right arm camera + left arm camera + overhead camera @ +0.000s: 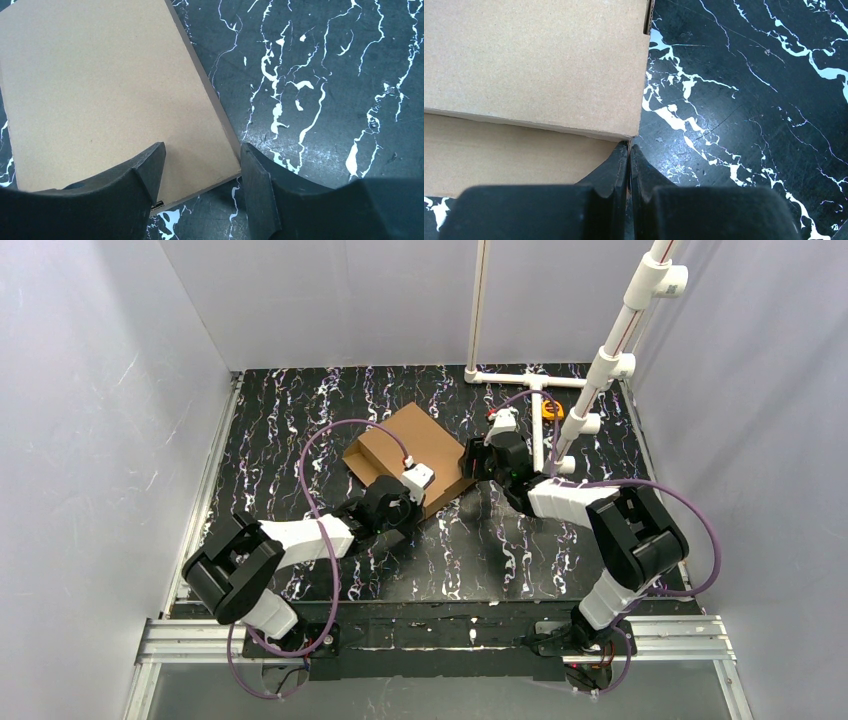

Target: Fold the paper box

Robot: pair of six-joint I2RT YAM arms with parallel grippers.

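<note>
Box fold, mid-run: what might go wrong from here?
1. The left hand is shut, tips at a corner of the paper box with only a thin cardboard edge pinched between them; a nudge may slide the box across the table instead of steadying it.
2. The right hand is open astride the panel's corner; closing there catches little cardboard, so it may slip off or crease the corner.
</note>
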